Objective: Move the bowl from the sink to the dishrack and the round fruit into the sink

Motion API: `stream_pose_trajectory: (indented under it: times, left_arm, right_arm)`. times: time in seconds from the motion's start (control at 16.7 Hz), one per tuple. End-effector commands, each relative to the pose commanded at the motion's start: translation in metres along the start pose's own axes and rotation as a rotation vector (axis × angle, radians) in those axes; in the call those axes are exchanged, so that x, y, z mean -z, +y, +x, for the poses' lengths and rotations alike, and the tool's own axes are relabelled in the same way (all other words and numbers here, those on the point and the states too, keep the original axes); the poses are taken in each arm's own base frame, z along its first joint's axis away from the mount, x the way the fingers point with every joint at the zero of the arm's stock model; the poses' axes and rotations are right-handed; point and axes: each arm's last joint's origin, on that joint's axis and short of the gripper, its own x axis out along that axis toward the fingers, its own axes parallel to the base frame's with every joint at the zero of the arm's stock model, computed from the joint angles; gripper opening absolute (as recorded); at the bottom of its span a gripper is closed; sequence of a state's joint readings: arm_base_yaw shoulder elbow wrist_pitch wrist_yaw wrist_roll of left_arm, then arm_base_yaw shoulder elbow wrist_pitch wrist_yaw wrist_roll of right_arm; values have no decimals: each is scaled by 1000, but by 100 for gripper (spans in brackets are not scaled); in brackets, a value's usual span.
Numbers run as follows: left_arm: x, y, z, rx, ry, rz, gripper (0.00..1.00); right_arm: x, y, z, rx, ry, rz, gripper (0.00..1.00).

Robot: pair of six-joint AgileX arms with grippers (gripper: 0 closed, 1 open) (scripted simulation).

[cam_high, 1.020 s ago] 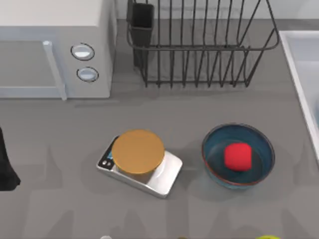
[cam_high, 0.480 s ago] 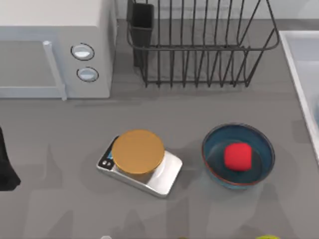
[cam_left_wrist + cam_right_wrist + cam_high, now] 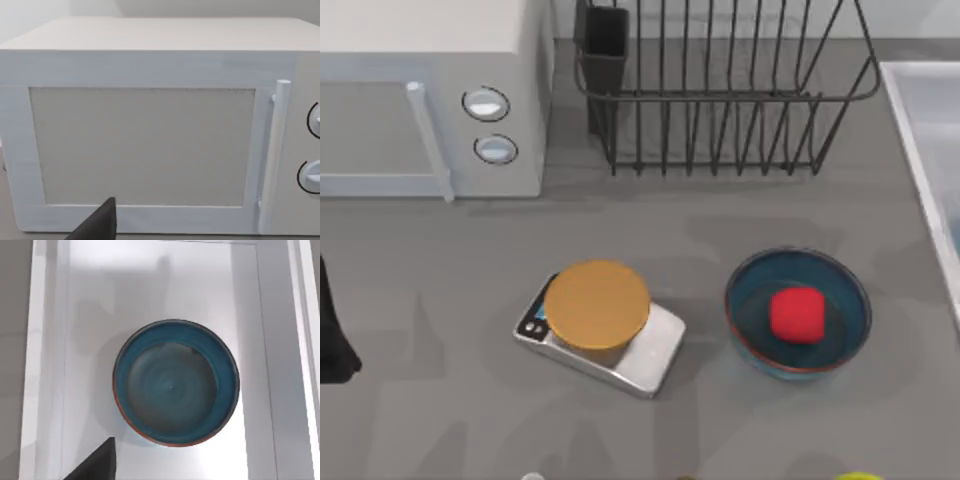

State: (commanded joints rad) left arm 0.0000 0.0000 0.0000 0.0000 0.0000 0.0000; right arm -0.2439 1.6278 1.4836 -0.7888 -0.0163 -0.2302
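bowl (image 3: pixel 176 388) in sink (image 3: pixel 75 315), below right end effector

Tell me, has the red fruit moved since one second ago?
No. The fruit sits in the bowl on the table, at the same place relative to the scale.

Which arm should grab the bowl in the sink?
Right, probably. Its wrist camera looks straight down on the bowl lying in the sink, while the left arm sits at the table's left edge, facing the microwave.
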Motion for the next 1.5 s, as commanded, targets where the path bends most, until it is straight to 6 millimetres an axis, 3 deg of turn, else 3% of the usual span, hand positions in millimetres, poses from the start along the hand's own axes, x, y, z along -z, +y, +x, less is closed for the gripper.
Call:
stream_pose_trajectory:
  times: [0.12, 0.3, 0.48, 0.66, 0.84, 1.26, 1.5]
  left_arm:
    - [0, 0, 0, 0, 0, 0, 100]
    - [0, 0, 0, 0, 0, 0, 100]
    - [0, 0, 0, 0, 0, 0, 100]
    - [0, 0, 0, 0, 0, 0, 100]
    - [0, 0, 0, 0, 0, 0, 100]
    - [0, 0, 0, 0, 0, 0, 100]
    - [0, 0, 0, 0, 0, 0, 100]
  right_arm:
    - [-20, -17, 41, -16, 116, -1, 100]
    - [-32, -41, 104, -49, 271, 2, 100]
    - [-28, -60, 160, -84, 396, 8, 100]
    - [-18, -72, 200, -113, 482, 15, 100]
    - [-11, -77, 218, -128, 522, 19, 100]
    - [-7, -75, 226, -131, 527, 18, 100]
    - [16, -71, 271, -127, 519, 18, 100]
